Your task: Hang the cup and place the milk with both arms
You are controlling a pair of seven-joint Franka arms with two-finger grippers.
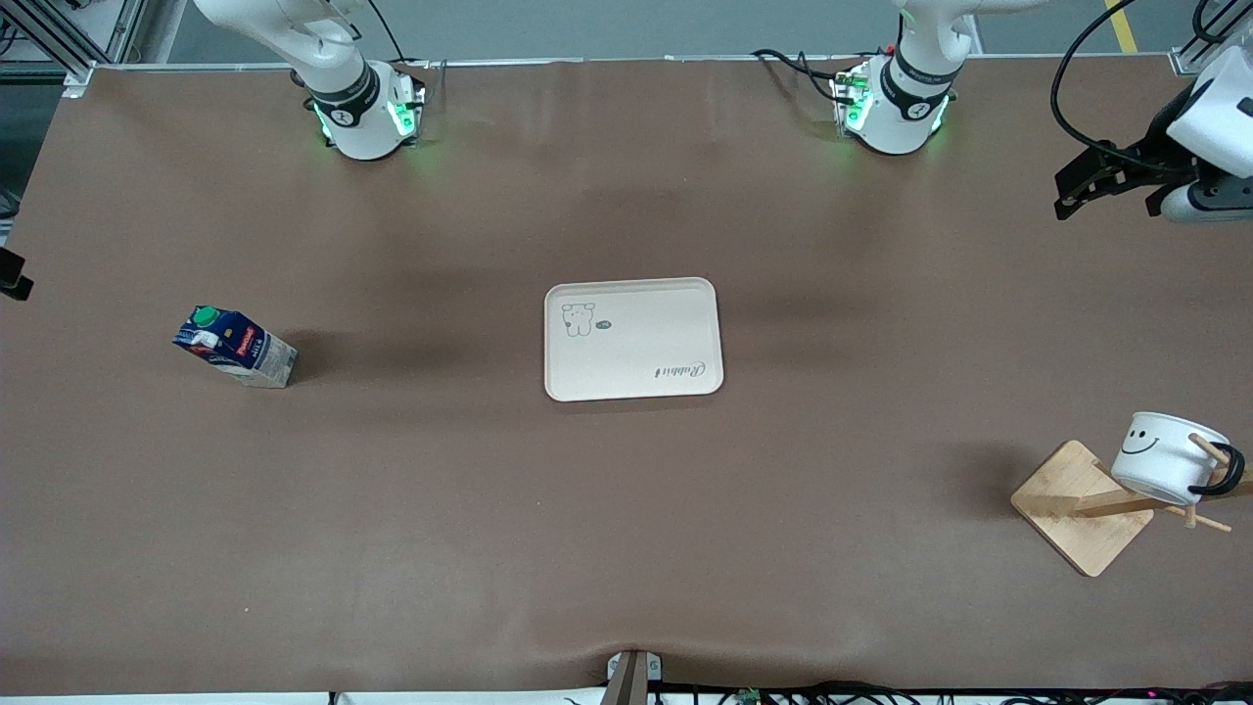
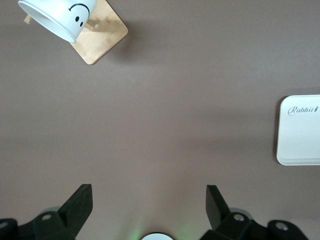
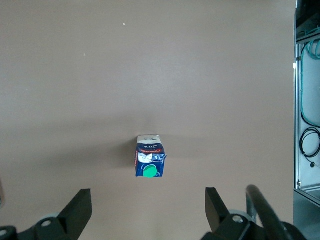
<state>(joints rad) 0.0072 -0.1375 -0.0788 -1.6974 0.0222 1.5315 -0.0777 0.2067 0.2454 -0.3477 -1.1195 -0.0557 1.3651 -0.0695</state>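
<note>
- Front view: cup [image 1: 1165,457] already hangs by its black loop handle on a peg of the wooden rack [image 1: 1077,504], close to the tabletop [image 1: 626,509] edge at my left arm's end, toward the corner nearest the front cam. So the hang step looks done, imo.
- Milk [image 1: 235,347] stands upright near the tabletop edge at my right arm's end, green cap up, well apart from the tray [image 1: 632,339] in the tabletop's middle. Tray is bare. Presumably that's where the milk goes, tho the task doesn't say so.
- Step in hand, as I judge it: milk pick not yet begun.
- My left gripper [image 1: 1101,181] hovers over the tabletop's edge at the left arm's end, up toward the base-side corner. Left wrist view shows the fingers [image 2: 80,202] spread wide w/ nothing between them. Cup [image 2: 57,17], rack and a tray corner [image 2: 300,130] show in that view, all apart from the fingers. This arm waits.
- My right gripper [image 3: 148,202] is barely seen in the front view, only a dark bit at the frame edge. Right wrist view looks straight down on the milk [image 3: 149,157]; fingers [image 3: 77,205] wide apart, empty, carton roughly centred btw them but well below.
- Next move needs: right gripper down over the carton, fingers either side of the body, below the cap, then close. Carton is small and light, so an off-centre touch could tip it. Can't tell from here which faces line up w/ my fingers; wrist may need a turn first.
</note>
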